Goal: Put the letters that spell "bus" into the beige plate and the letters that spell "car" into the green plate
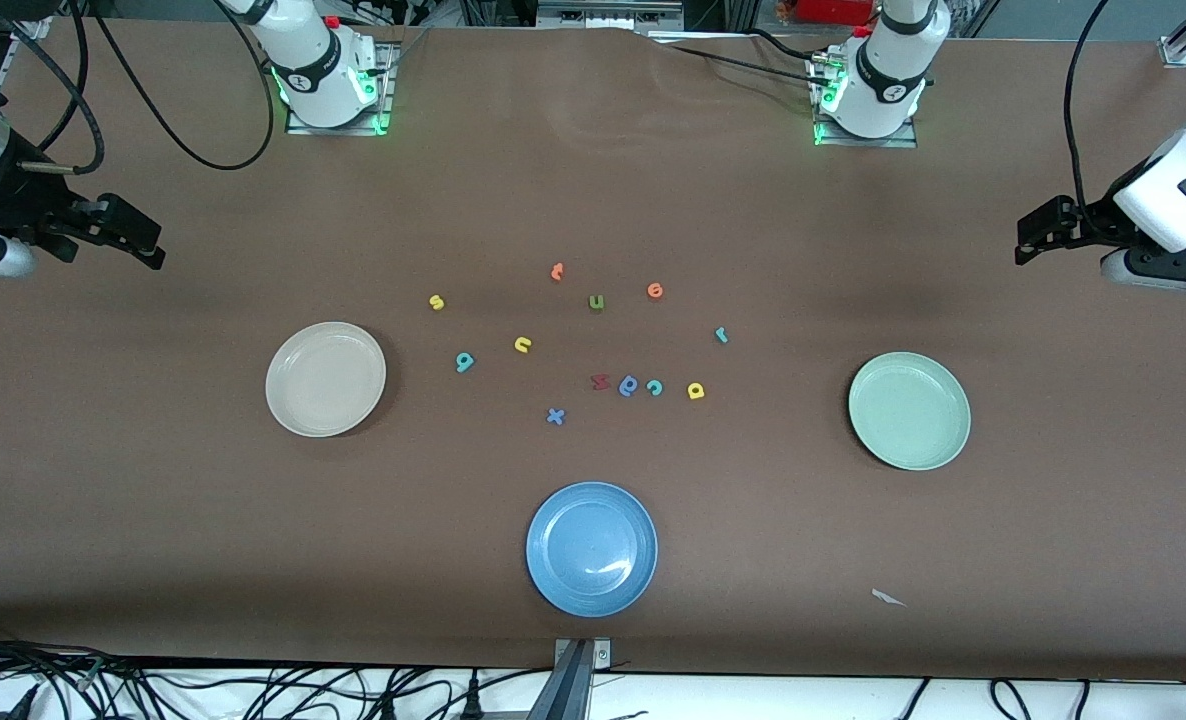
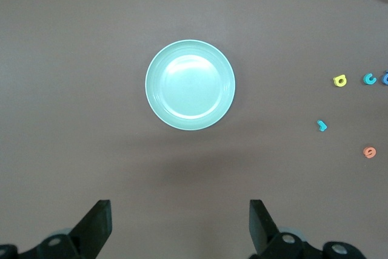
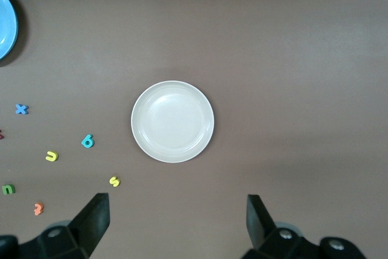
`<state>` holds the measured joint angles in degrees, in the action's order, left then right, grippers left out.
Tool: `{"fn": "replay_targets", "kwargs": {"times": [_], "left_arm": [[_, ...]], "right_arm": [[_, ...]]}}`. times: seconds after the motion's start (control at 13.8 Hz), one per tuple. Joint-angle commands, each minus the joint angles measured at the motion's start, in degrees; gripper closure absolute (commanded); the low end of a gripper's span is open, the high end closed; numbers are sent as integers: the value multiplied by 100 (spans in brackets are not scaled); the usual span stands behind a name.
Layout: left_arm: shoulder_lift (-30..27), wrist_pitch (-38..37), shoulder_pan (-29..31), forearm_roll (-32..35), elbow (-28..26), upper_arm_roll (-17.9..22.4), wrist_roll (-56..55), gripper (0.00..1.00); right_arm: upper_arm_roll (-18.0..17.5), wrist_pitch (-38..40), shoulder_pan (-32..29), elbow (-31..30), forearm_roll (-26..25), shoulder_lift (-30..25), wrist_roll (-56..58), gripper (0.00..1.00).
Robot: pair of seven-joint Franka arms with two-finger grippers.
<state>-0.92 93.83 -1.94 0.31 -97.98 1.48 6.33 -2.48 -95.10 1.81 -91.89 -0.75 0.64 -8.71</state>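
Note:
The beige plate [image 1: 325, 378] lies empty toward the right arm's end of the table, and the green plate [image 1: 909, 410] lies empty toward the left arm's end. Between them the foam letters are scattered: yellow s [image 1: 437, 302], teal b [image 1: 465, 362], yellow u [image 1: 523, 345], teal c [image 1: 654, 387], yellow a [image 1: 696, 390], teal r [image 1: 721, 335]. My right gripper [image 1: 158, 250] hangs open and empty over bare table at its end, looking down on the beige plate [image 3: 173, 121]. My left gripper [image 1: 1021, 242] hangs open and empty at its end, with the green plate [image 2: 190, 85] below.
A blue plate [image 1: 591, 548] sits nearer the front camera than the letters. Among the letters lie an olive u [image 1: 596, 302], an orange e [image 1: 655, 290], another orange letter [image 1: 557, 271], a red letter [image 1: 600, 381], a darker blue round letter [image 1: 628, 385] and a blue x [image 1: 555, 416].

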Motion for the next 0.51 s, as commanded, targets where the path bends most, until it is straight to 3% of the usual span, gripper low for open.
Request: {"fn": "replay_targets", "kwargs": {"times": [0.0,0.44], "left_arm": [[-22,-40,-17,-110,-2,19,53,0],[-22,-40,-17,-101,7,19,53,0]], "right_arm": [[-33,-70,-58,-66,110,-3,36,0],[-42,-44,-49,-101,128,6,45,0]]}}
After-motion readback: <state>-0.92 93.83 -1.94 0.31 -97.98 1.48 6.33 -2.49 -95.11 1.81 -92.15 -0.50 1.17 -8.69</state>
